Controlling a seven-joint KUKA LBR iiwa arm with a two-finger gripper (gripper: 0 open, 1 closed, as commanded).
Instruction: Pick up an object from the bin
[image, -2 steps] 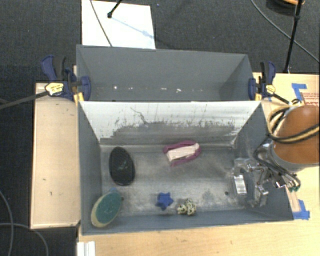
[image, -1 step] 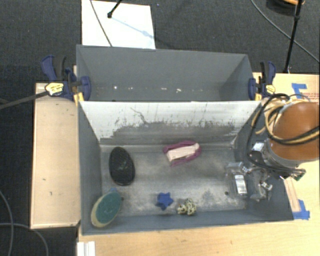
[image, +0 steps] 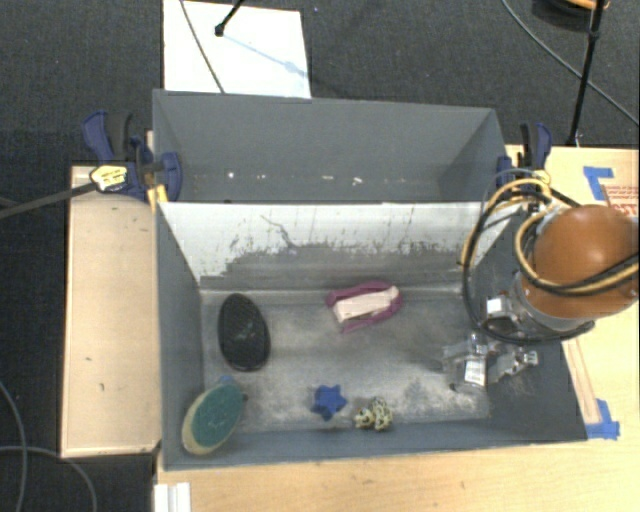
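Observation:
My gripper (image: 470, 368) hangs low over the bare floor at the right end of the bin, with nothing visible between its fingers. The nearest loose thing is a small speckled cream lump (image: 374, 416) near the front wall, to the gripper's left. A small blue star-shaped piece (image: 327, 402) lies just left of that lump. A pink and white stapler-like object (image: 364, 304) rests by the back wall, up and left of the gripper.
A black oval object (image: 243, 332) lies at the left side of the bin. A round green and tan sponge-like disc (image: 212, 418) leans in the front left corner. The arm with its orange dome and cables stands over the bin's right wall.

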